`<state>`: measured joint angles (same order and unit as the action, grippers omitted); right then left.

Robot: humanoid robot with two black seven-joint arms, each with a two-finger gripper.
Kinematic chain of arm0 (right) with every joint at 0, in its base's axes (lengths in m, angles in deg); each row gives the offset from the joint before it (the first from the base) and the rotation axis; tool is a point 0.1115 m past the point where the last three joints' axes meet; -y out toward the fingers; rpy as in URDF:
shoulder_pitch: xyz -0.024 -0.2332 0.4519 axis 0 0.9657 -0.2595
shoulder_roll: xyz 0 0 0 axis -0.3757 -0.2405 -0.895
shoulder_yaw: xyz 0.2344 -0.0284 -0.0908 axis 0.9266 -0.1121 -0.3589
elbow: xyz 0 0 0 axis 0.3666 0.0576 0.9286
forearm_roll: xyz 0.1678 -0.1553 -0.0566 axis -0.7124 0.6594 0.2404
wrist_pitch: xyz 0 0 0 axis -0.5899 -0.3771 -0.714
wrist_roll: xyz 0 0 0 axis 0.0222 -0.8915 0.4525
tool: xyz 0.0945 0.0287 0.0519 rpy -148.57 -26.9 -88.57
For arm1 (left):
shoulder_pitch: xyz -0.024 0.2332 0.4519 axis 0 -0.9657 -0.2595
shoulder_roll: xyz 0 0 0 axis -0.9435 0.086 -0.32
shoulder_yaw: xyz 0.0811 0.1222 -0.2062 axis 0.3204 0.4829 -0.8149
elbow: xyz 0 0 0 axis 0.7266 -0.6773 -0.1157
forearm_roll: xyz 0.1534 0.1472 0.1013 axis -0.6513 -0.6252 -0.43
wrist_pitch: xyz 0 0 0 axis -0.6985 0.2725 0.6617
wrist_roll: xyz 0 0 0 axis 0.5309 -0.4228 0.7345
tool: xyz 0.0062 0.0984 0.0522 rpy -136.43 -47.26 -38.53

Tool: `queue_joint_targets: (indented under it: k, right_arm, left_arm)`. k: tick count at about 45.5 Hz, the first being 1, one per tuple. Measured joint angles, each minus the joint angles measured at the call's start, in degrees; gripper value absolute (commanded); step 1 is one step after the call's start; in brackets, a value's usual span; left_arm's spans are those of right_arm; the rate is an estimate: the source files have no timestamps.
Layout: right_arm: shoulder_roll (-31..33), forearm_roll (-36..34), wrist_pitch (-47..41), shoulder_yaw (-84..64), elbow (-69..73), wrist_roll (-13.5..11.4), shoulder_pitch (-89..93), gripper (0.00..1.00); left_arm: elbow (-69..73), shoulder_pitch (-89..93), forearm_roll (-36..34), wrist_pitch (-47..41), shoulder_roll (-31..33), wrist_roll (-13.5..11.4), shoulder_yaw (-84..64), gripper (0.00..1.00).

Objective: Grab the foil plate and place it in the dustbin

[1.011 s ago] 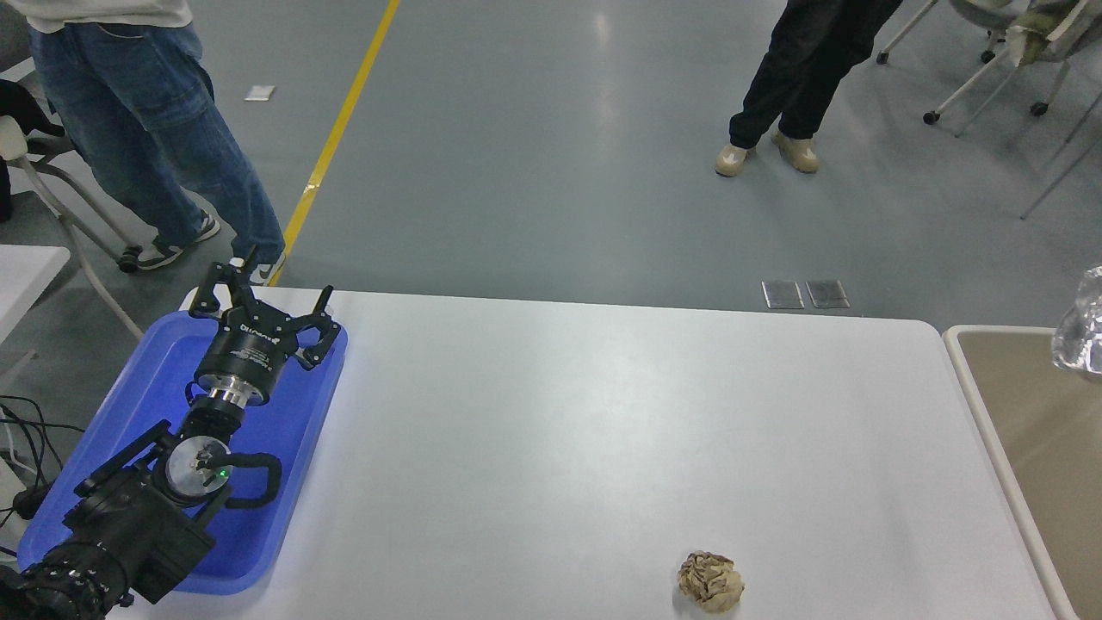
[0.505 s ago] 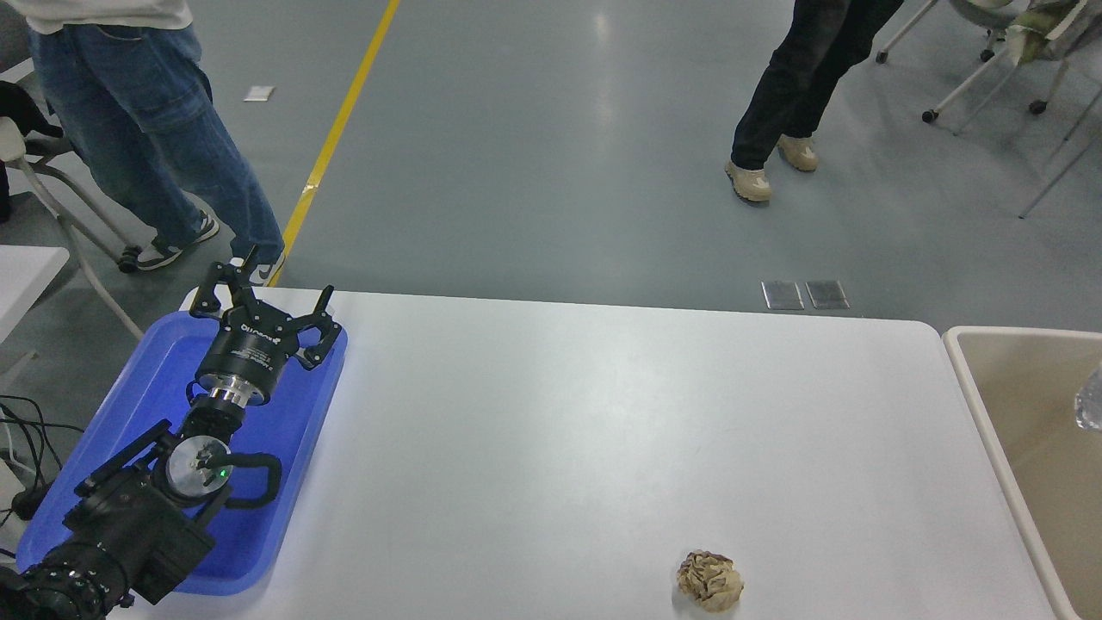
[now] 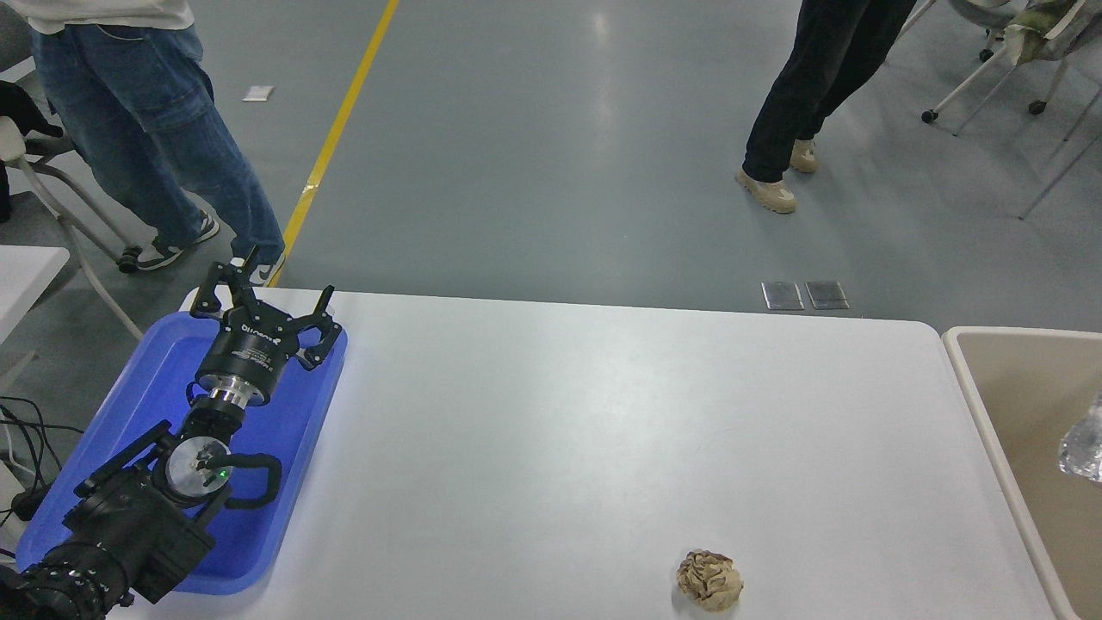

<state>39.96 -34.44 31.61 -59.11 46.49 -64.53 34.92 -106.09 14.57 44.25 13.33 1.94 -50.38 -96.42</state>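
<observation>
Head view showed a sliver of the foil plate point(image 3: 1085, 449) inside the dustbin point(image 3: 990, 413) at its right side. Thin and crinkly, it looked light and easily crushed, best held by its rim. Well left of the dustbin, the left gripper point(image 3: 258, 297) rested spread, empty, over a blue tray point(image 3: 129, 396). No right gripper was visible.

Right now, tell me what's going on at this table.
A foil plate is being binned. Only a shiny sliver of it shows at the picture's right edge, over the inside of the dustbin; whatever holds it is out of view, and whether it has been let go cannot be told. The left gripper is parked, open, over the blue tray. A brown crumpled paper ball lies on the white table near its front edge. Two people stand beyond the far side.
</observation>
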Motion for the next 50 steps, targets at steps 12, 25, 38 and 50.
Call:
queue_joint_targets:
  k: [12,25,38,50]
  right_arm:
    - [-0.09,0.29,1.99,1.73,-0.35,0.04,0.43,0.99]
    - [-0.04,0.4,2.71,2.25,-0.61,0.1,-2.09,1.0]
    - [-0.2,4.24,2.33,1.8,1.74,0.13,-15.38,1.0]
    - [-2.6,13.55,2.08,1.58,11.48,0.08,-34.71,1.0]
  left_arm:
    - [0.0,0.0,0.0,0.0,0.0,0.01,0.03,1.0]
    - [0.0,0.0,0.0,0.0,0.0,-0.01,0.01,1.0]
    - [-0.01,0.0,0.0,0.0,0.0,-0.02,-0.01,1.0]
    - [0.0,0.0,0.02,0.0,0.01,-0.01,-0.01,1.0]
